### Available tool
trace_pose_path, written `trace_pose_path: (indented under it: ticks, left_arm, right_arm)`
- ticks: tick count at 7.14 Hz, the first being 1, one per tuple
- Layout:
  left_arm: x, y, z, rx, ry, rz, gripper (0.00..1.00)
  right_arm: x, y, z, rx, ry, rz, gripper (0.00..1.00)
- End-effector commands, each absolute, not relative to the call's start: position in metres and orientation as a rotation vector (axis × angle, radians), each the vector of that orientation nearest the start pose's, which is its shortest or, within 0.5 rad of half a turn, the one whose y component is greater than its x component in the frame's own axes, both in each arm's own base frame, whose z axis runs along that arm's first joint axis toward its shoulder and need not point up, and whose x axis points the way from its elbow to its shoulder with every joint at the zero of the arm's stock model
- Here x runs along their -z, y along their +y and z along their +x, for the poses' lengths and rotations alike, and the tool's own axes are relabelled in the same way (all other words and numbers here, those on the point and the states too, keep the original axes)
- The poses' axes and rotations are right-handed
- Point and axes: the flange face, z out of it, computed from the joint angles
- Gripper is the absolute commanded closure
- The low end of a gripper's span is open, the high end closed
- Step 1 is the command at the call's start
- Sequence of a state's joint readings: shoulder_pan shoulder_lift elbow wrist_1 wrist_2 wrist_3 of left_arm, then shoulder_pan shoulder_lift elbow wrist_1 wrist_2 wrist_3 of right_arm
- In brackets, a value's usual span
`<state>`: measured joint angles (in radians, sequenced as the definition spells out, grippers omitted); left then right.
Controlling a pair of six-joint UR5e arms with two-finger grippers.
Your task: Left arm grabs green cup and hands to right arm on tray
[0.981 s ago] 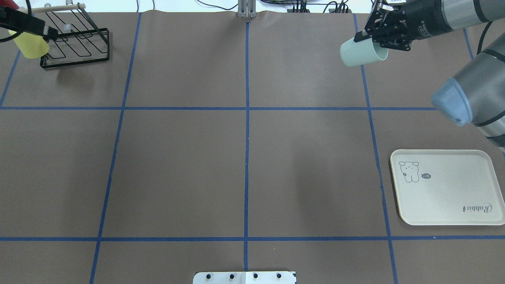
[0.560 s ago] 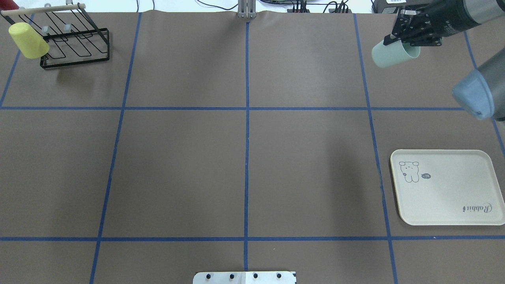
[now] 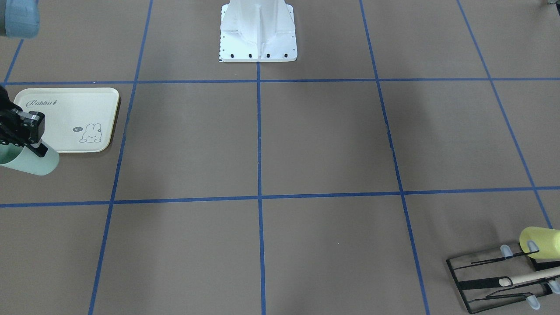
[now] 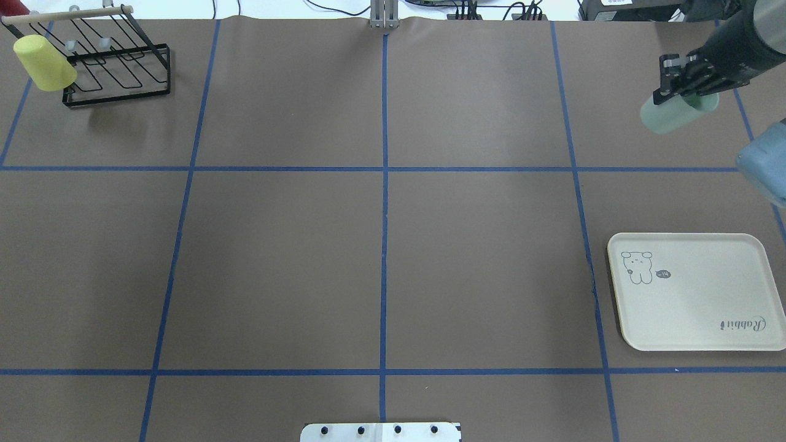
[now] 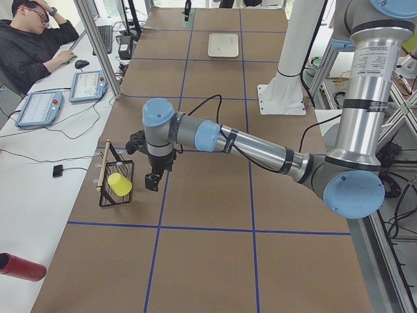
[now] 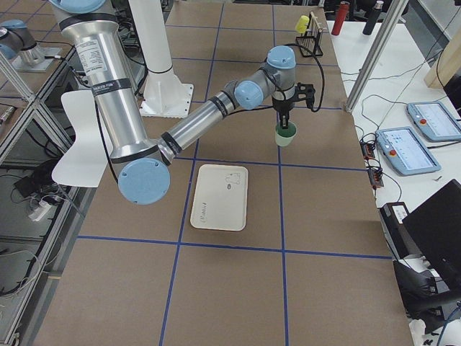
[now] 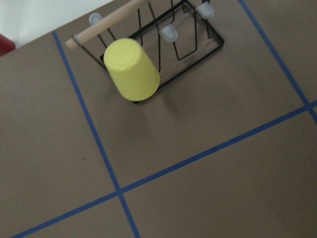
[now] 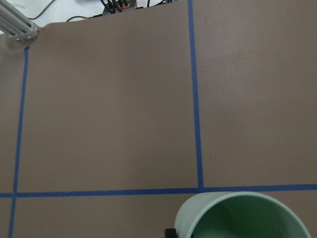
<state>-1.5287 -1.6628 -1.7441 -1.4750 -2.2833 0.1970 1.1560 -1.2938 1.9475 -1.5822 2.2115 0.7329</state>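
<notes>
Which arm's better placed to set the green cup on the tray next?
Right. Its claw grips the pale mint-green plastic tumbler, on the same side as the flat cream rectangular tray. The left arm is over by the black wire rack, at the far end.

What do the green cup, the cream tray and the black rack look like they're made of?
The green cup is likely plastic, matte: even pale colour, no shine. The tray is probably plastic or melamine, smooth satin: moulded rounded rim, printed bunny. The rack looks like thin bent metal wire with a black coating.
</notes>
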Motion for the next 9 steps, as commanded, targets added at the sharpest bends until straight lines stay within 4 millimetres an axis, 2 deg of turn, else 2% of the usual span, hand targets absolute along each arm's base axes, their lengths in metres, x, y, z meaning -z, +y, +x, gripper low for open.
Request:
trace_pose_path:
  ticks: [1, 2, 3, 4, 5, 6, 9]
  left_arm:
    - [-0.608, -0.486, -0.109, -0.126, 0.742, 0.143, 0.00]
    - [-0.622, -0.476, -0.117, -0.105, 0.747, 0.130, 0.00]
    - [-0.622, -0.475, -0.118, -0.109, 0.743, 0.145, 0.00]
    - [-0.621, -0.475, -0.118, -0.110, 0.744, 0.146, 0.00]
    - [-0.621, -0.475, -0.118, -0.110, 0.744, 0.146, 0.00]
    - [-0.624, -0.472, -0.118, -0.108, 0.745, 0.142, 0.00]
    - [-0.625, -0.468, -0.114, -0.105, 0.787, 0.142, 0.00]
  right_arm:
    - [-0.370, -0.510, -0.147, -0.053, -0.801, 0.163, 1.00]
    - [-0.379, -0.493, -0.154, -0.032, -0.795, 0.143, 1.00]
    - [-0.392, -0.478, -0.170, -0.007, -0.752, 0.134, 1.00]
    - [-0.407, -0.463, -0.194, 0.024, -0.699, 0.124, 1.00]
    - [-0.421, -0.447, -0.197, 0.039, -0.691, 0.107, 1.00]
    - [-0.443, -0.427, -0.199, 0.065, -0.687, 0.095, 1.00]
    - [-0.484, -0.382, -0.213, 0.056, -0.688, 0.099, 1.00]
